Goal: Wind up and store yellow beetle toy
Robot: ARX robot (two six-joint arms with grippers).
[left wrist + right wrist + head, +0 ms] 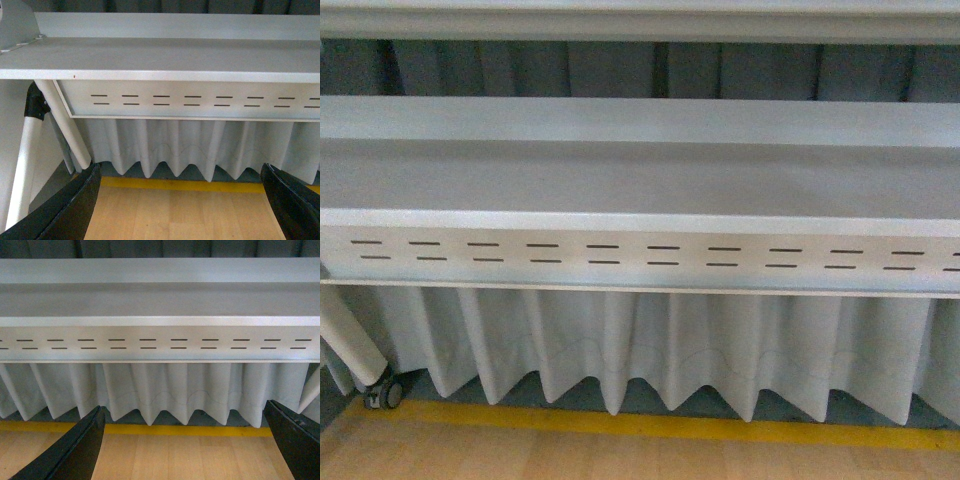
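The yellow beetle toy is out of view in all three views. My left gripper (182, 200) is open, its two black fingers (75, 207) spread wide over wooden floor with nothing between them. My right gripper (185, 442) is open too, black fingers (80, 450) far apart above the same floor, holding nothing. Neither arm shows in the front view.
A grey table (640, 180) with a slotted front panel (640, 257) fills the front view. A pleated white skirt (650, 350) hangs under it. A yellow floor line (650, 425) runs along its foot. A white leg with a caster (388, 393) stands at the left.
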